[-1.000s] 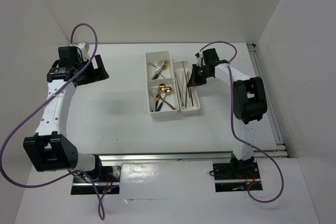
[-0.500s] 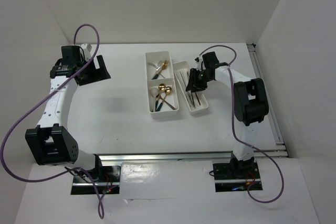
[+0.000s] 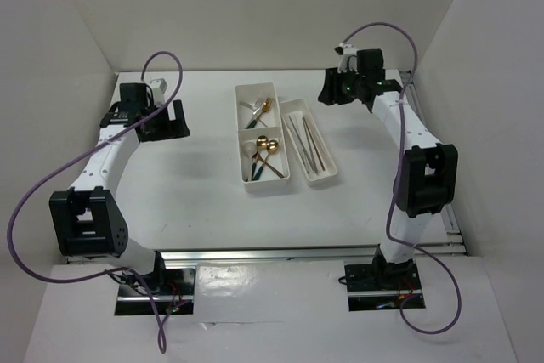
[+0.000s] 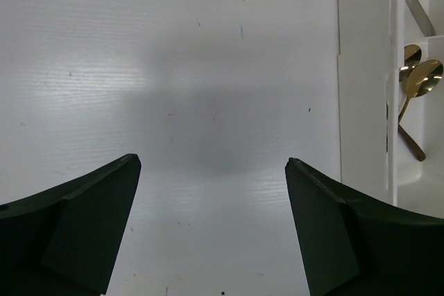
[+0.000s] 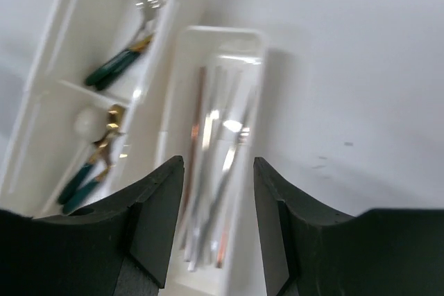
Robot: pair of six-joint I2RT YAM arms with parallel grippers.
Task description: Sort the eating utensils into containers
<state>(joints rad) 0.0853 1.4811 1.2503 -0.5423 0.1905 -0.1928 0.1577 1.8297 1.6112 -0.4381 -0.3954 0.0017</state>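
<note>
The wide two-compartment tray (image 3: pixel 239 125) holds gold spoons (image 3: pixel 265 144) and green-handled forks (image 3: pixel 255 110). Beside it on the right, the narrow tray (image 3: pixel 293 105) lies slightly skewed with several chopsticks (image 3: pixel 307 144) in it. My right gripper (image 3: pixel 333 91) hangs open and empty above the narrow tray's far end. In the right wrist view the blurred chopsticks (image 5: pixel 208 136) show below the right gripper (image 5: pixel 218 161). My left gripper (image 3: pixel 168 121) is open over bare table left of the trays. Nothing lies in the left gripper (image 4: pixel 211 163), and a gold spoon (image 4: pixel 423 77) shows at the right edge of its wrist view.
White walls enclose the table on the left, back and right. A metal rail (image 3: pixel 429 155) runs along the table's right edge. Purple cables (image 3: pixel 161 61) loop over both arms.
My right gripper opened, rose off the narrow tray and drew back to the far right. The narrow tray has swung a little away from the wide one. The left arm moved slightly right.
</note>
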